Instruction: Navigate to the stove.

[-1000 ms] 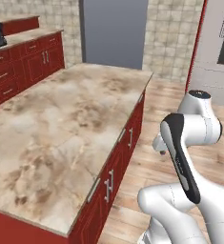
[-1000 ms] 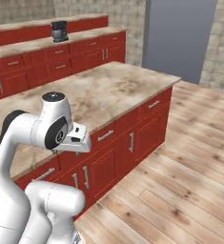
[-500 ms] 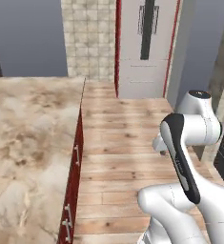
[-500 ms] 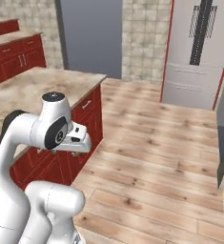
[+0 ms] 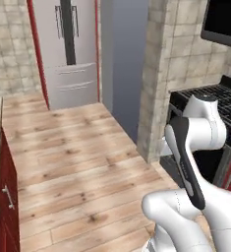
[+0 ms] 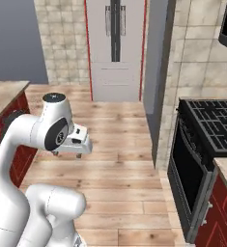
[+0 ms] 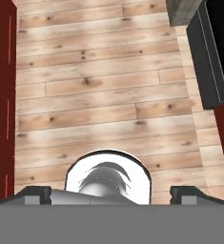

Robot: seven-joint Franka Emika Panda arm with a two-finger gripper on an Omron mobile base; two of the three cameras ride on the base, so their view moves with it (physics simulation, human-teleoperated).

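Flat, even light everywhere, bright, with barely a shadow on the pale wooden plank floor [image 5: 77, 162]. The black gas stove [image 6: 202, 144] stays dark and glare-free. Edges look soft, slightly blocky.

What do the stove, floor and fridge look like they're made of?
Stove: black body with a dark, smooth oven door, probably enamelled metal and glass; grid grates on top read as matte cast iron. Floor: light wood planks with knots and visible seams, low sheen. Fridge: pale grey panels with dark vertical handles, likely brushed or painted metal.
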